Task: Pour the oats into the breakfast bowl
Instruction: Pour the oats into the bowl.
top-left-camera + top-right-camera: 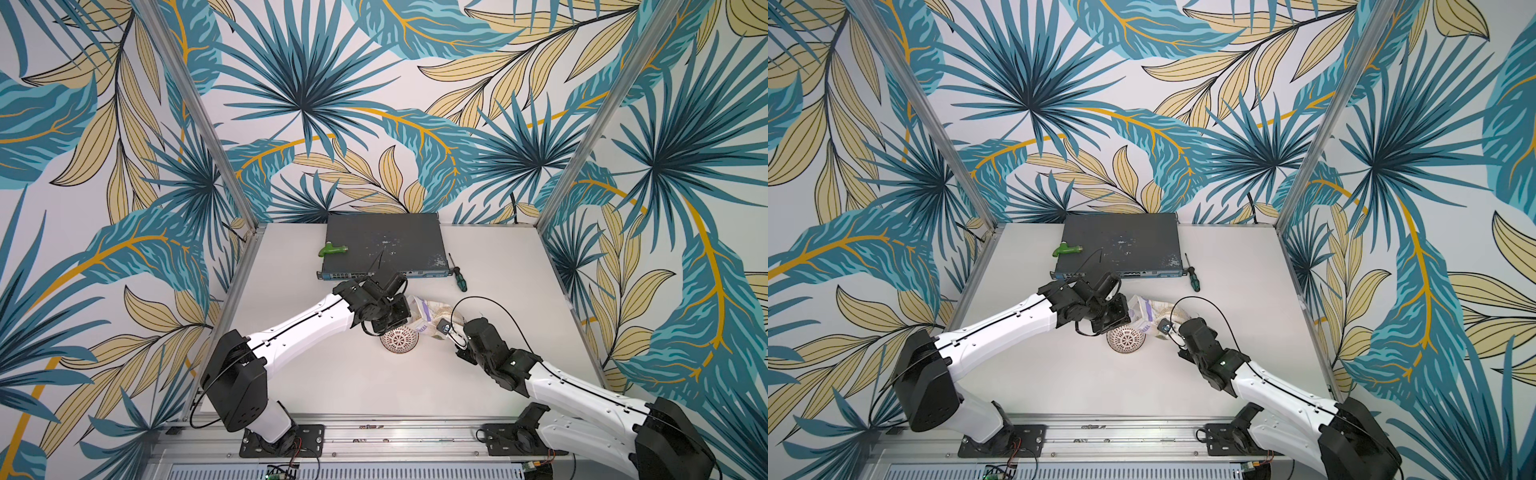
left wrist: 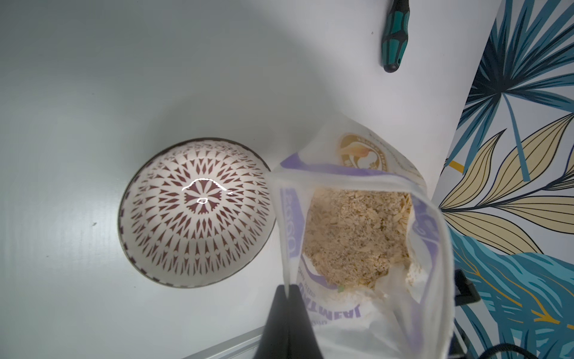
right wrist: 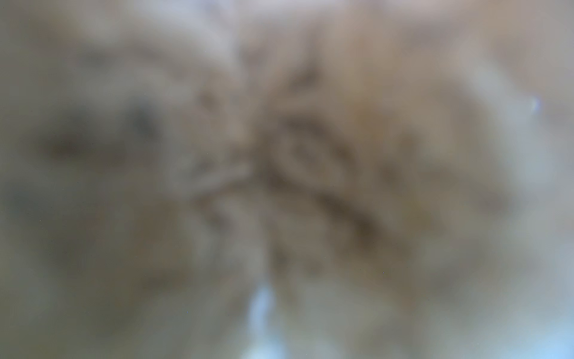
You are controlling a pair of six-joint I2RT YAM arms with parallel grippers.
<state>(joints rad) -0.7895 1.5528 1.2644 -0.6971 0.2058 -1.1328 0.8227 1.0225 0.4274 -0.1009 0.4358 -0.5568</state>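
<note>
Item: crinkly clear plastic oats bag (image 2: 357, 236), purple label. Prob. soft, light, slippery. I'm pinching its rim w/ L gripper (image 2: 287, 293), just beside white lattice-patterned bowl (image 2: 174, 236). R gripper (image 1: 445, 328) is clamping its belly.

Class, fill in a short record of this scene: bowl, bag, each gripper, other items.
bowl: empty, on the table
oats bag: open, oats inside, held next to the bowl
left gripper: shut on the bag's rim
right gripper: shut on the bag's opposite end
other items: network switch with green tool on top, screwdriver beside it
</note>
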